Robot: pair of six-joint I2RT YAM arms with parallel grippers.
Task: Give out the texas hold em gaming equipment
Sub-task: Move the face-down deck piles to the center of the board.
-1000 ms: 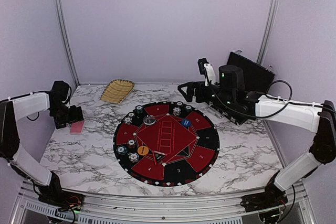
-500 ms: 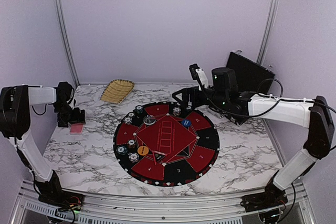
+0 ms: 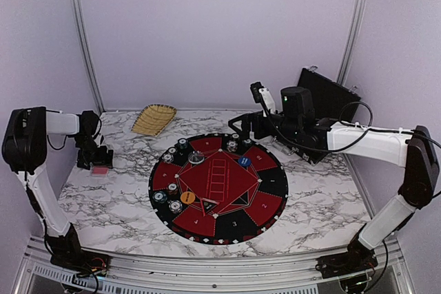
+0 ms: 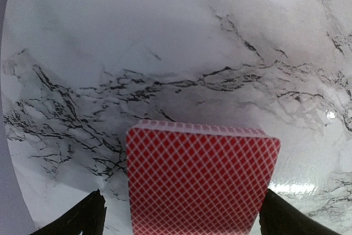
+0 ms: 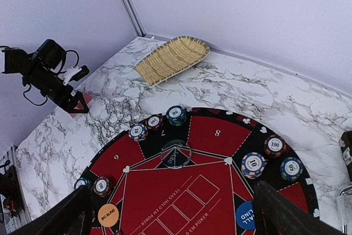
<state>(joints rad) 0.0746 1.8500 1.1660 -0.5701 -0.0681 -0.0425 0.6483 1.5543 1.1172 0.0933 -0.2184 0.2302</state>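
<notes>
Card deck (image 4: 201, 180): face down on the desk (image 4: 165, 37), far left. I see left fingers (image 4: 82, 218) apart, flanking it. Right fingers (image 5: 71, 213) apart, above chip stacks (image 5: 253, 163) at the mat's (image 5: 209, 130) far rim.

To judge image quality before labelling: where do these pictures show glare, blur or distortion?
Left wrist view: glare on the marble table right of the playing cards; its left edge bends from the wide lens. Right wrist view: sharp mat, dark blurred end effector fingers at the bottom corners. Top external view: even, soft light, no harsh shadows.
</notes>
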